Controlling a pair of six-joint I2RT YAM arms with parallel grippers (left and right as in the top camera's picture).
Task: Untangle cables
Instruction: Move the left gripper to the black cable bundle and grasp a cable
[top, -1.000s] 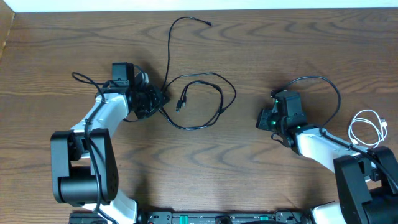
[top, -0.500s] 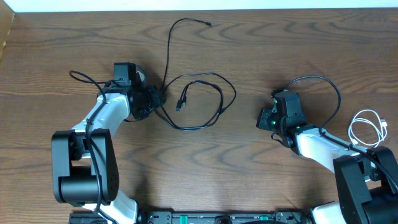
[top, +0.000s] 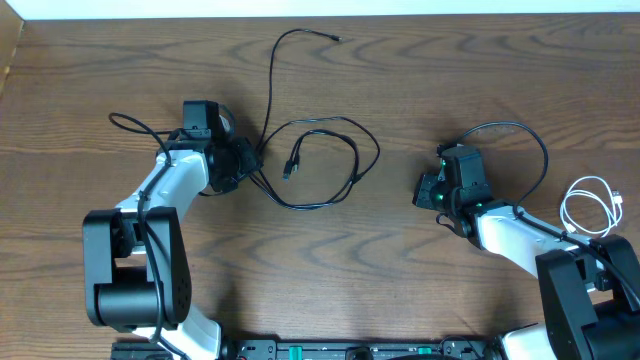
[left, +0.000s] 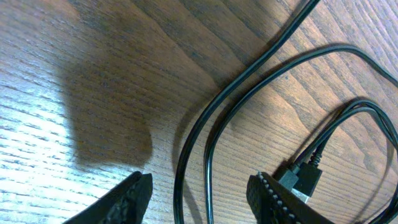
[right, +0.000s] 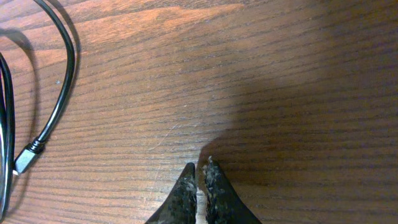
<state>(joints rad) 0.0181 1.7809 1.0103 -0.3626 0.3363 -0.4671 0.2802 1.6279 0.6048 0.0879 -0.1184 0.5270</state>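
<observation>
Black cables (top: 377, 153) lie looped on the tabletop (top: 400, 280) — two strands run lengthwise through the left gripper (left: 202, 199), whose jaws stand apart, pinching neither. The right gripper (right: 200, 186), clenched on nothing, sits well apart — the left arm is nearer.

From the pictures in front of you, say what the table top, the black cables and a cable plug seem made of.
Table: wood or wood-look laminate, matt brown; grain lines show. Black cables: probably plastic or rubber sheath, smooth with slight sheen. Plug: silvery tip looks like bare metal; ribbed black collar likely moulded plastic.
</observation>
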